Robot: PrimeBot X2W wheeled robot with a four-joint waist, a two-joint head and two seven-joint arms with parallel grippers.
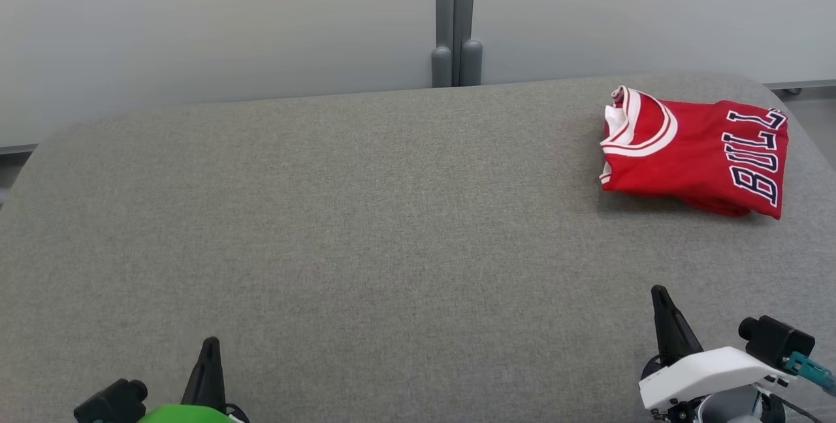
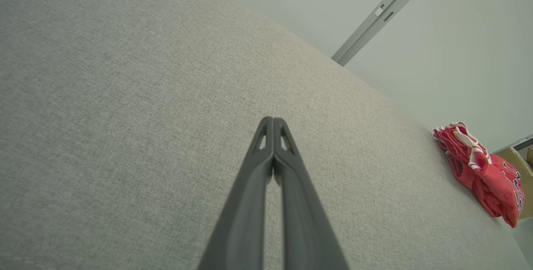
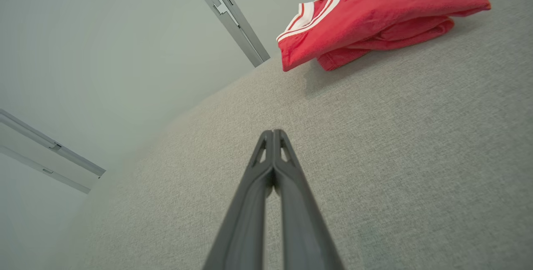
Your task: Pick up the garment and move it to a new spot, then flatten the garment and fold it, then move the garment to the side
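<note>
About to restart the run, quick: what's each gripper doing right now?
Left gripper: shut, holding nothing.
Right gripper: shut, holding nothing; red jersey lies apart.

One garment (image 1: 692, 149), a red jersey with white trim and dark lettering, far right on one grey padded surface (image 1: 359, 214). Two grippers counted: left gripper (image 1: 210, 343) near left, right gripper (image 1: 658, 292) near right, two long dark fingers (image 2: 245, 220) apiece, so four in all. Past the far edge, two pale wall panels (image 1: 215, 18), one left and one right, split by two grey uprights (image 1: 455, 18) side by side, one rounded foot (image 1: 442, 64) each.
</note>
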